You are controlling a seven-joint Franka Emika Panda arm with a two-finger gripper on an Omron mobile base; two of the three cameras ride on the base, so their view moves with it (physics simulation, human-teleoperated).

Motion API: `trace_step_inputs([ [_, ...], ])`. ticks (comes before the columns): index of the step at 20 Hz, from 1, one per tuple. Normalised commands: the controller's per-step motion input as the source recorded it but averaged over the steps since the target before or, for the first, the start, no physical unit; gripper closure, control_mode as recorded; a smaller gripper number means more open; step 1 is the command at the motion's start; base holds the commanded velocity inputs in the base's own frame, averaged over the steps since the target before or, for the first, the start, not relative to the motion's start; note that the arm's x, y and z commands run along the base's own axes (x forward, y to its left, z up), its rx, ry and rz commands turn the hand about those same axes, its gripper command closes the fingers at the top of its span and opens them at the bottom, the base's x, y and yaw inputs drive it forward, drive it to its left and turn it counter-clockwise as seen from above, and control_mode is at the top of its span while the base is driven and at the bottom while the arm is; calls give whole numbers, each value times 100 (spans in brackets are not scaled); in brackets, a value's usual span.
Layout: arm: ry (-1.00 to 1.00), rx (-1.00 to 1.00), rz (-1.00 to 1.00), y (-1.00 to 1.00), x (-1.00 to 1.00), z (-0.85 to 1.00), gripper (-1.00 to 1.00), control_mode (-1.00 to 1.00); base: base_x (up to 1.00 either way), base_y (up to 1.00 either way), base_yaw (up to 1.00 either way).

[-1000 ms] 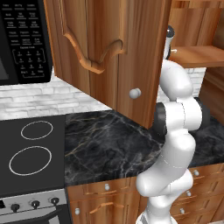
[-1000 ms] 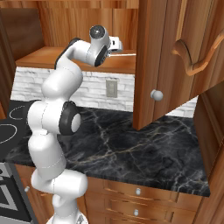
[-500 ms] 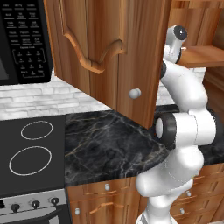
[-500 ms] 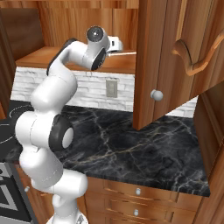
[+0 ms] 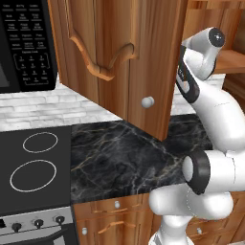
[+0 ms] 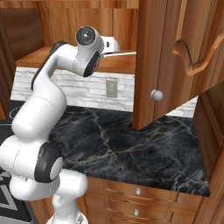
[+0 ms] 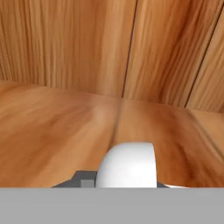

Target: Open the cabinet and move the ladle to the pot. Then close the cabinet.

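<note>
Jaws closed together on the ladle [image 7: 127, 164], whose white rounded end sits between them low over the shelf [image 7: 52, 122] inside the cabinet [image 6: 78, 22]; from the right base view its thin silver handle [image 6: 122, 53] lies along the shelf edge. Since a second ago the arm [image 5: 210, 110] has swung its elbow outward, while the hand has stayed at the shelf. The door [image 5: 119, 62] still stands wide open, its knob [image 5: 147, 101] over the bare table [image 6: 131, 148], leaving room below and in front of the shelf
</note>
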Motion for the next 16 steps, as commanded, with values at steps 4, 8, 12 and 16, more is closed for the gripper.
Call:
trace_step_inputs([
  [4,3,0,0,0,-93,29,100,-100,0,0,0],
  [8,9,0,0,0,-89,12,100,-100,0,0,0],
  [12,4,0,0,0,-85,0,100,-100,0,0,0],
  [16,2,0,0,0,-81,0,100,-100,0,0,0],
])
